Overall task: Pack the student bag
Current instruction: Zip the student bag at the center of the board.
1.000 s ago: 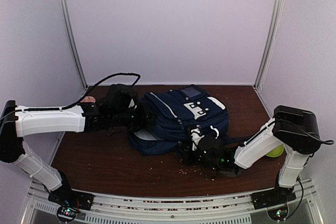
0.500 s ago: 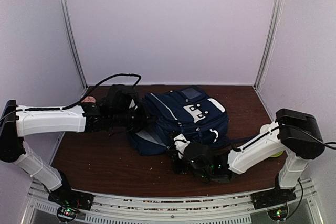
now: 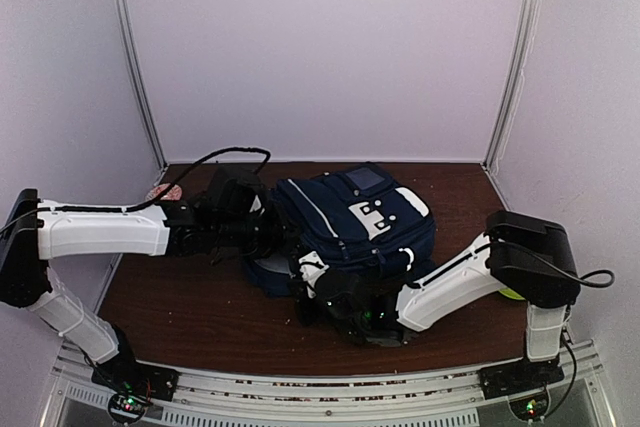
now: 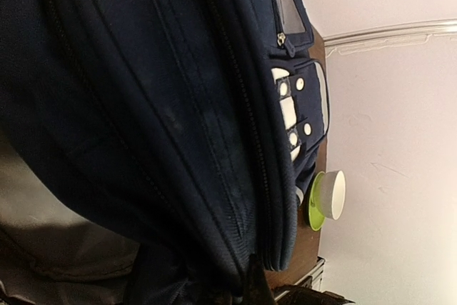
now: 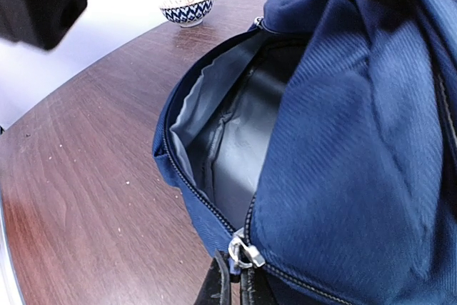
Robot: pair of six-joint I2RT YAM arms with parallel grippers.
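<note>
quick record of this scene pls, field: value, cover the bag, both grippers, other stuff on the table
bag: student bag lying on the table, main compartment unzipped, grey lining showing
left: left gripper at the bag's left edge, jaws hidden
right: right gripper at the zipper pull, fingers nearly together, seemingly pinching it
other: blue-patterned bowl; lime-and-white container

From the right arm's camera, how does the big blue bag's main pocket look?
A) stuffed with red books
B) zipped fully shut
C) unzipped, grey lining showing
C: the student bag gapes open there, its grey lining bare to view and the zipper pull at the opening's near end.
</note>
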